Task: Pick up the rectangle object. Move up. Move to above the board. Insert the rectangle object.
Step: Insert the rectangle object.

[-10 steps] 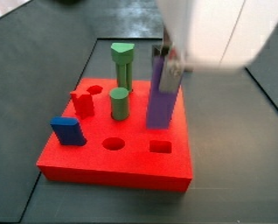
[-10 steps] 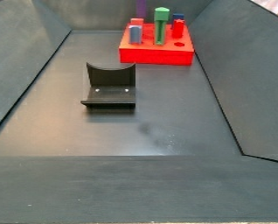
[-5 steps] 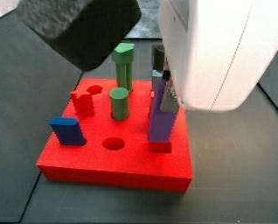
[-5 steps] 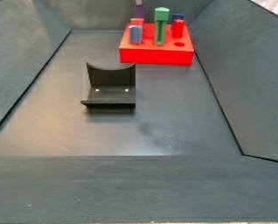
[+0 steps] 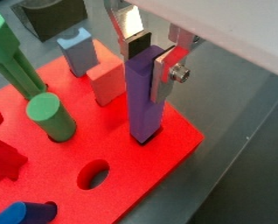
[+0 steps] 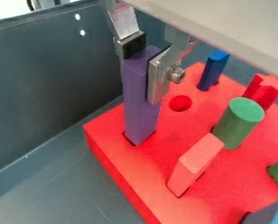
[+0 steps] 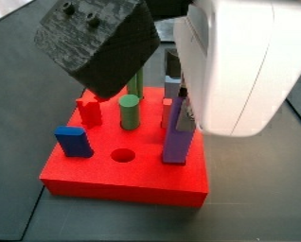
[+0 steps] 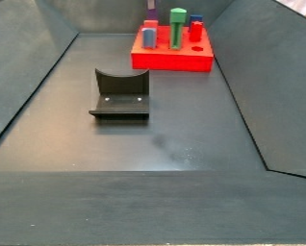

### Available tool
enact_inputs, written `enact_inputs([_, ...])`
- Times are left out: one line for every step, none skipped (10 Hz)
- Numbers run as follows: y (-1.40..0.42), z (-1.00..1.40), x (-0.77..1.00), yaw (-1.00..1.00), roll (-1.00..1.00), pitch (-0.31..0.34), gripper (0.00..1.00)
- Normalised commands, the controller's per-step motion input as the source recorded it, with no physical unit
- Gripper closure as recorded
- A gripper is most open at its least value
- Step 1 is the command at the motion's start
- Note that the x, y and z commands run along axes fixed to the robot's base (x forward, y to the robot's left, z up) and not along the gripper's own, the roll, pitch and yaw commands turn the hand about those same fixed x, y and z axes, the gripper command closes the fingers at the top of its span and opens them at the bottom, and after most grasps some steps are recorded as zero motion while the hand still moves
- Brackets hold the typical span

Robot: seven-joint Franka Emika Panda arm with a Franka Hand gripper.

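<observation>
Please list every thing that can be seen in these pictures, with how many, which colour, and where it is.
board: 1, red, on the dark floor, with holes in its top.
rectangle object: 1, purple, upright, lower end in a hole near the board's edge, top between the fingers.
green pegs: 2, upright in the board, one taller.
blue block: 1, dark blue, at a board corner.
light-blue block: 1, upright in the board.
pink block: 1, in the board beside the purple bar.
red piece: 1, in the board.
fixture: 1, dark, on the floor apart from the board.
gripper: 1, silver fingers closed on the purple bar's top, above the board.
</observation>
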Motion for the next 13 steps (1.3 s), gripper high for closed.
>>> enact_inputs([-0.05, -0.24, 0.0, -0.03, 0.04, 0.0, 1.0])
enact_inputs([-0.18, -0.36, -0.1, -0.21, 0.0, -0.023, 1.0])
enact_inputs([-0.09, -0.39, 0.0, -0.41, -0.06, -0.12, 1.0])
enact_inputs([-0.1, -0.38, 0.07, -0.53, -0.04, -0.127, 1.0])
enact_inputs([0.0, -0.65, 0.41, -0.58, 0.0, -0.05, 1.0])
enact_inputs([0.05, -0.73, 0.56, -0.68, 0.11, 0.0, 1.0])
enact_inputs([0.1, -0.75, 0.67, -0.6, 0.17, 0.034, 1.0])
enact_inputs([0.33, -0.81, 0.5, -0.37, 0.18, 0.11, 1.0])
enact_inputs([0.35, -0.47, 0.24, 0.15, 0.24, 0.174, 1.0])
enact_inputs([0.2, -0.34, 0.0, 0.69, 0.25, 0.091, 1.0])
enact_inputs([0.15, -0.92, 0.0, 0.93, 0.0, -0.019, 1.0])
enact_inputs([0.03, -0.84, -0.08, 1.0, 0.0, -0.061, 1.0])
enact_inputs([0.01, -0.76, 0.0, 1.0, 0.0, -0.007, 1.0])
